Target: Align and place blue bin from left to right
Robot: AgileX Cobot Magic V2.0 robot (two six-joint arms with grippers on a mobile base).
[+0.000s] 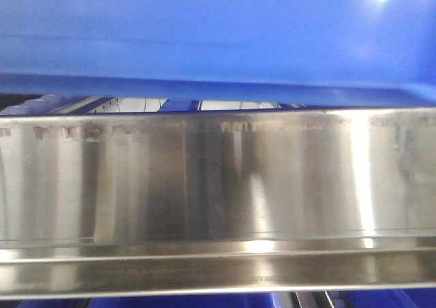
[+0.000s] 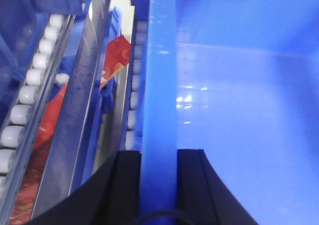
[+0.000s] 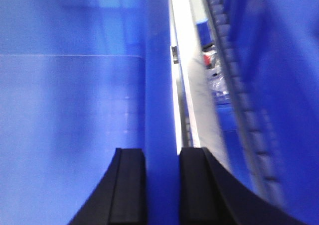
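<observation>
The blue bin (image 1: 218, 28) fills the top of the front view, its glossy wall just above a steel rail. In the left wrist view its thick rim (image 2: 159, 85) runs up the middle, with the bin's smooth inside to the right. My left gripper (image 2: 158, 158) is shut on that rim, one black finger on each side. In the right wrist view the opposite rim (image 3: 160, 85) runs up the frame, the bin's inside at left. My right gripper (image 3: 162, 155) is shut on it the same way.
A wide stainless steel rail (image 1: 218, 185) crosses the front view below the bin. White conveyor rollers (image 2: 30, 90) and a steel divider (image 2: 79, 115) lie left of the bin, with red packaging (image 2: 117, 56) between them. A roller track (image 3: 244, 115) and other blue bins (image 3: 284, 60) lie right.
</observation>
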